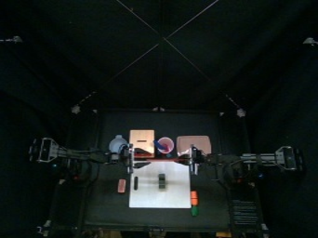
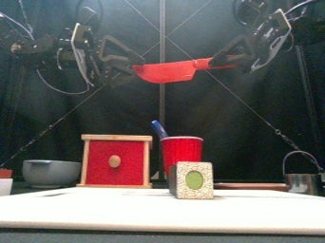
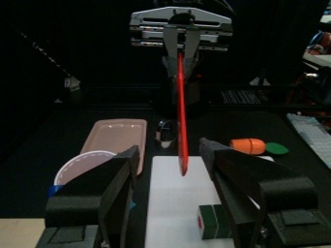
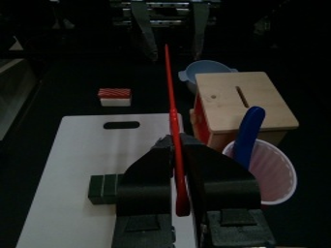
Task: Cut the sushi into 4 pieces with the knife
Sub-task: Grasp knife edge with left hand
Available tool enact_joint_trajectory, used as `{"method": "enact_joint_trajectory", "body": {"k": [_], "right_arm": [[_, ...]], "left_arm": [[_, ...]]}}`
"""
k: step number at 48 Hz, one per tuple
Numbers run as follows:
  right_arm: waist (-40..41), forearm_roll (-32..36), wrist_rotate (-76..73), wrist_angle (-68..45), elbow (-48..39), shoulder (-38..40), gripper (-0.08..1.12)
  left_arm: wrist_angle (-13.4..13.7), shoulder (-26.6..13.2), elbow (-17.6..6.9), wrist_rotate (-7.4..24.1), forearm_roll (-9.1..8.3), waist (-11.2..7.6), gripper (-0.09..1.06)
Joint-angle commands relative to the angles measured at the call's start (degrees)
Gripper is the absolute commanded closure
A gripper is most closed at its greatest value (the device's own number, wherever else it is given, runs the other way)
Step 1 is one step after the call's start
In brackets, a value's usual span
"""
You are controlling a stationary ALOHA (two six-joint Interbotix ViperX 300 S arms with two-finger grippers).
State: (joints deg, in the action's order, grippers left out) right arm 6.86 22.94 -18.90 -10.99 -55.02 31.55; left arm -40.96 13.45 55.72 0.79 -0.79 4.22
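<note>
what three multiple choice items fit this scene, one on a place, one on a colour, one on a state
1. Where is the sushi roll?
A. in the bowl
B. on the white board
C. on the pink tray

2. What colour is the knife held in the air?
A. blue
B. green
C. red

3. How do the left gripper jaws stand?
A. open
B. shut on the knife
C. shut on the sushi roll

Answers:
1 B: it stands on the board's flat top.
2 C: the blade and handle are red, clamped in the right gripper.
3 A: the jaws stand apart on each side of the blade.
</note>
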Motion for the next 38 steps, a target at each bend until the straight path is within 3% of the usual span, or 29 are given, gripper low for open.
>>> {"method": "enact_joint_trajectory", "body": {"k": [1,28,38], "right_arm": [[0.4,-0.2,0.1,-0.6,1.5,0.3,0.89],[0.4,-0.1,0.3,-0.8,1.7,0.2,0.89],[0.4,0.0,0.4,-1.1,1.8,0.1,0.89]], "left_arm": [[-0.7,-0.4,-1.7,0.1,-0.09,0.0,0.1],[-0.6,-0.6,-1.0,0.0,-0.09,0.09,0.12],[-0.6,-1.3,-1.2,0.1,-0.26,0.09,0.28]]}}
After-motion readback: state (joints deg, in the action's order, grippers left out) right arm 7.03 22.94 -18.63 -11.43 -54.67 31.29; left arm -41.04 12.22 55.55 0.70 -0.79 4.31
